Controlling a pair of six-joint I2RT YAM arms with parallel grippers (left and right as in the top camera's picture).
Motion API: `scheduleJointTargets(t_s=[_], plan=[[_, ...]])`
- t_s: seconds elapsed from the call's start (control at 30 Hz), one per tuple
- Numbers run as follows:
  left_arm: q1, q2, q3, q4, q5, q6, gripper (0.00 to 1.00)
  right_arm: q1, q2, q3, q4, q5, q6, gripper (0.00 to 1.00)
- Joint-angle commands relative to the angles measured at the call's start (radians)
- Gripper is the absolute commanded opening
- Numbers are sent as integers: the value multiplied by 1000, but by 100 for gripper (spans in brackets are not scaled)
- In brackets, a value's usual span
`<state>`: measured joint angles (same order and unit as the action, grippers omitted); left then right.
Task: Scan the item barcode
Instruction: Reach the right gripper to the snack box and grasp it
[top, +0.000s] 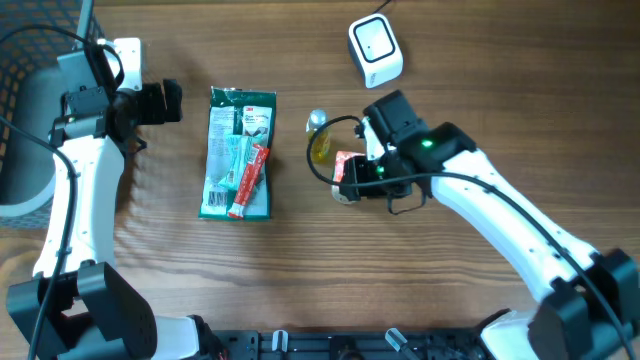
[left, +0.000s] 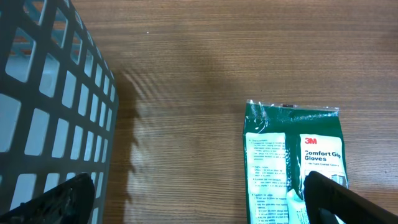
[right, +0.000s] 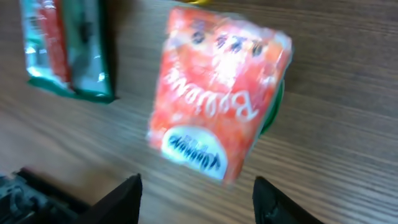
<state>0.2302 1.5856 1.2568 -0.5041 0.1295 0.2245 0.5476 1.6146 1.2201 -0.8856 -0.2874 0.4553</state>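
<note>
Wood-grain brown worktop (top: 300, 290) fills all three views, with a dark mesh basket (left: 50, 93) at its far left edge. Right of centre is the orange-red printed snack packet (right: 217, 99). In the overhead view it is largely hidden under the right gripper (top: 350, 178), and only a red corner shows. The right wrist view shows it blurred: its long axis runs away from the camera, leaning a little to the right at the far end. Its printed face is up, the lettering upside down, with a white oval label at the near end. The right gripper's jaws stand partly apart, one black finger (right: 121, 199) at each side of the packet's near end. A strip of wood shows between each finger and the packet, so they are not clamped on it. A green edge peeps out at the packet's right side, and a yellow thing with a silver cap (top: 319, 140) lies just beyond the packet on the left. A white cube-shaped scanner (top: 375, 50) sits at the far side, apart from the packet. Left of centre, a green 3M Comfort Grip Gloves pack (top: 240, 150) lies lengthwise near to far with a slim red packet (top: 250, 180) on top. The left gripper (top: 160, 103) hovers to the left of the pack, its jaws wide open and holding nothing.
</note>
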Motion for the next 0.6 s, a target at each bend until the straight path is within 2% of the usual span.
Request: scheduleJointTargets(t_s=[0.0,0.07,0.27,0.57], plan=[[3,-13,13,2,12,15,100,4,45,16,25,77,23,48],[3,-13,13,2,12,15,100,5,52,16,39,78,25,41],[3,-13,13,2,12,15,100,5,53,16,74,79,26,36],[3,-13,13,2,11,15,100,5,71,15,81,97,26,35]])
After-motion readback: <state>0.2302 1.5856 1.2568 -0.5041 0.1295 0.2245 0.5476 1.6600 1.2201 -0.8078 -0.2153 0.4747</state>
